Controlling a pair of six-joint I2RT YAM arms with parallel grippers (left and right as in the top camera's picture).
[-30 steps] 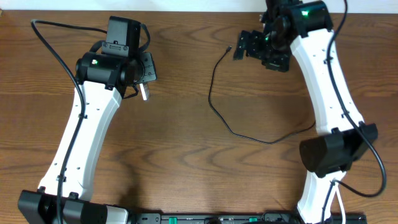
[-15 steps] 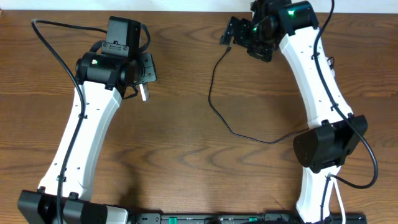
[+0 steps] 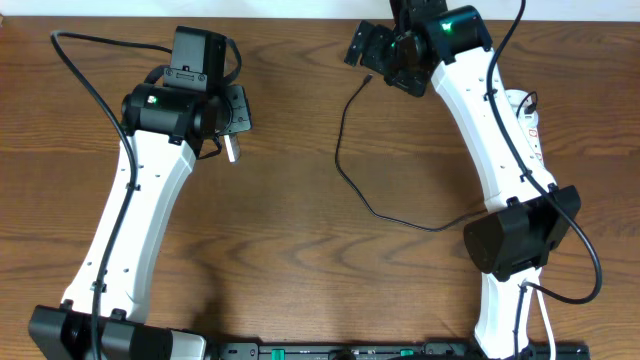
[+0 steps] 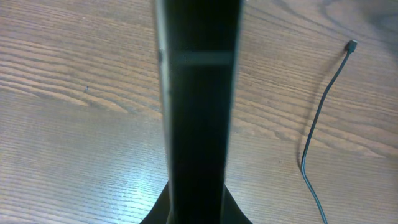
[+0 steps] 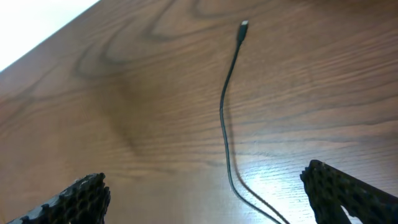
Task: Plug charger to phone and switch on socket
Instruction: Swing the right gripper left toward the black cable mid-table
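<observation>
Right pincer point(image 5: 208, 193) agape near charger point(image 5: 225, 106)

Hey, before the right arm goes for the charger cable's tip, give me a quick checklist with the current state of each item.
1. Right gripper open: ok, its fingers stand wide apart.
2. Thin black charger cable lying free on the brown wooden table: ok.
3. Its plug tip between the fingers: not ok, it lies well ahead of them.
4. Dark smartphone located: cannot tell; only a dark flat bar fills the left wrist view.
5. White power strip switched off: cannot tell, the right arm partly covers it.
</observation>
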